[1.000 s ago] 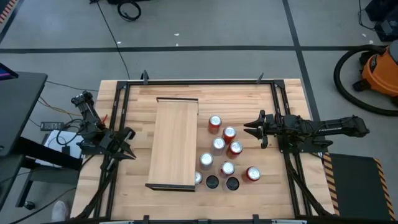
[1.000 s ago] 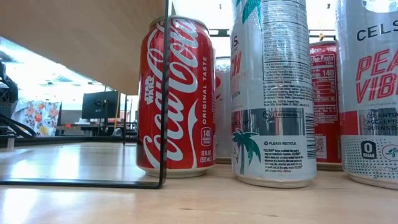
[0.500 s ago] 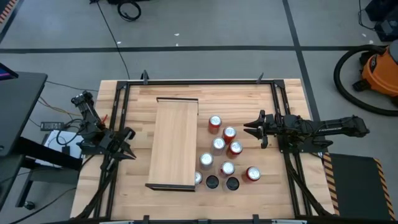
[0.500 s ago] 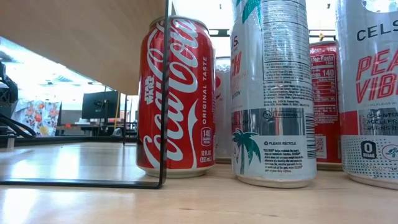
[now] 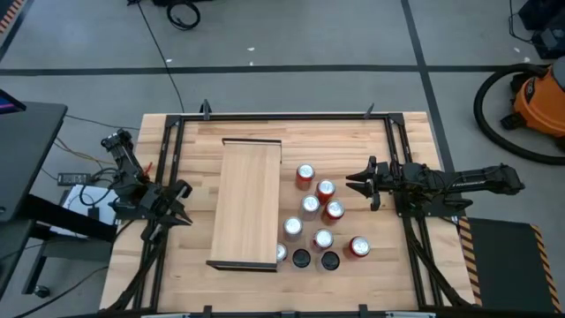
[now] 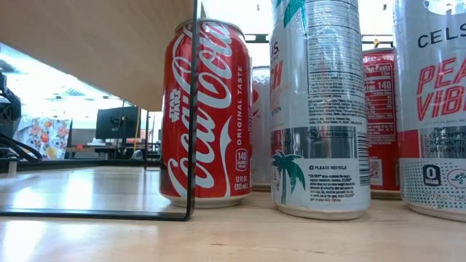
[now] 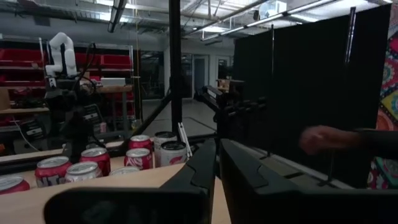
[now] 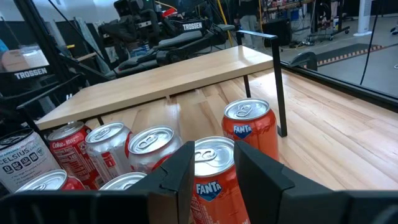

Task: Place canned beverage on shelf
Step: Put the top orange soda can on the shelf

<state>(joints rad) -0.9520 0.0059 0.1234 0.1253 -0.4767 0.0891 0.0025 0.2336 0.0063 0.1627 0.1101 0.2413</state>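
High view looking down: the shelf [image 5: 247,203] stands lengthwise on the bench [image 5: 388,283], its top bare, with the cans [image 5: 316,212] clustered just to its right, none of them held. The right gripper [image 5: 351,185] waits just right of the cluster with its jaws partly open, an orange Fanta can [image 8: 214,180] nearest before it. The left gripper [image 5: 183,205] sits beside the shelf's left edge, jaws together; black frame rails [image 5: 282,116] border the bench, and an orange shop vacuum [image 5: 537,102] stands on the floor at far right.
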